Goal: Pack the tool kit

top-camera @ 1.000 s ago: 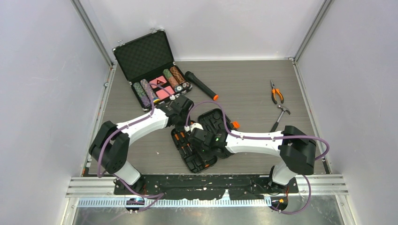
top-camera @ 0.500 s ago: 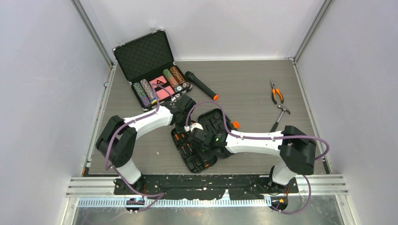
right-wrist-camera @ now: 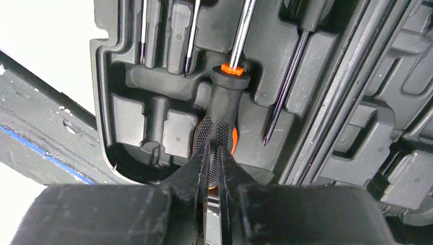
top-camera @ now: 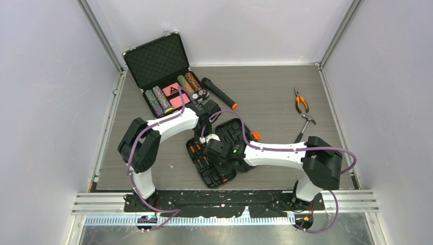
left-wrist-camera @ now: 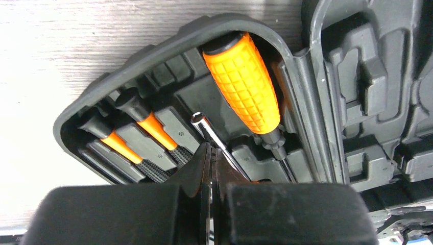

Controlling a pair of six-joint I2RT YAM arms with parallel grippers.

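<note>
The tool kit case (top-camera: 217, 174) lies open in the middle of the table, black with moulded slots. In the left wrist view its tray (left-wrist-camera: 168, 48) holds a big orange-handled screwdriver (left-wrist-camera: 245, 87), two small orange-and-black screwdrivers (left-wrist-camera: 153, 130) and a bare metal shaft (left-wrist-camera: 204, 125). My left gripper (left-wrist-camera: 210, 149) is shut and empty, just above that shaft. My right gripper (right-wrist-camera: 214, 145) is shut, its tips down on the black-and-orange screwdriver handle (right-wrist-camera: 224, 97) seated in the tray (right-wrist-camera: 133, 117). Orange pliers (top-camera: 301, 103) and a hammer (top-camera: 305, 127) lie on the table at the right.
An open poker chip case (top-camera: 163, 76) stands at the back left, close behind my left wrist. A black flashlight with an orange tip (top-camera: 218, 93) lies beside it. Both arms cross over the tool case, and metal rails edge the table.
My left arm has swung its elbow right and farther back, and its jaws have closed from slightly open to shut. The right arm has barely moved.
</note>
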